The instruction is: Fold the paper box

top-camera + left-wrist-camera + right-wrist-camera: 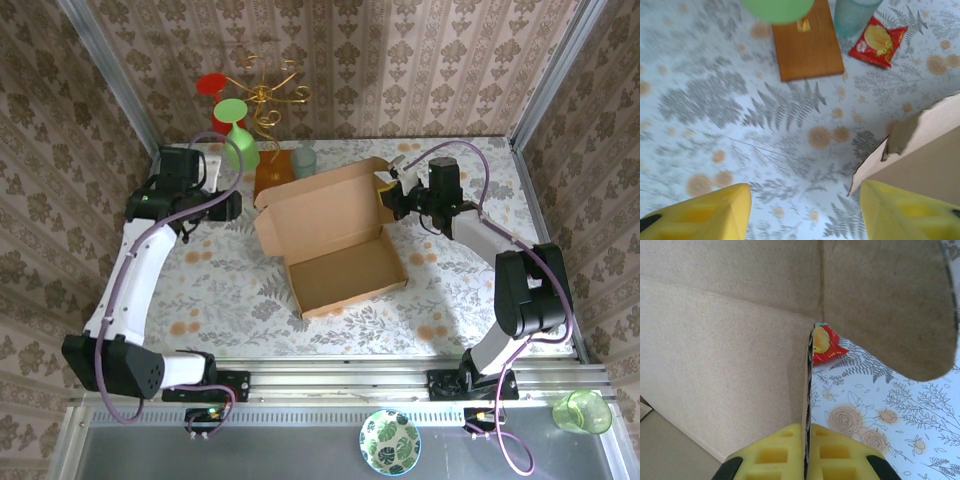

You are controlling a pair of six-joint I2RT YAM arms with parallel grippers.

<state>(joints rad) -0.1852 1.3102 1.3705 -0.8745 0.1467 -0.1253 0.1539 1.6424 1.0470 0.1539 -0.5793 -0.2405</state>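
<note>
Finding the paper box (pixel 335 240) resting on the counter (pixel 230 290) between the two grippers, just left of the right gripper (pixel 807 435) and just right of the left gripper (pixel 805 210). Reading the tray half as already formed, low walls looking raised, and the lid half as leaning open with its flaps loose. Pinching a thin cardboard flap edge-on with the right gripper, pads pressing flat on both faces. Hovering the left gripper beside the box's corner, jaws standing partly apart and holding nothing. Judging the work as roughly midway: tucking the lid flaps and closing the lid not yet done. Noticing a red packet (pixel 825 345) lying beyond the pinched flap.
</note>
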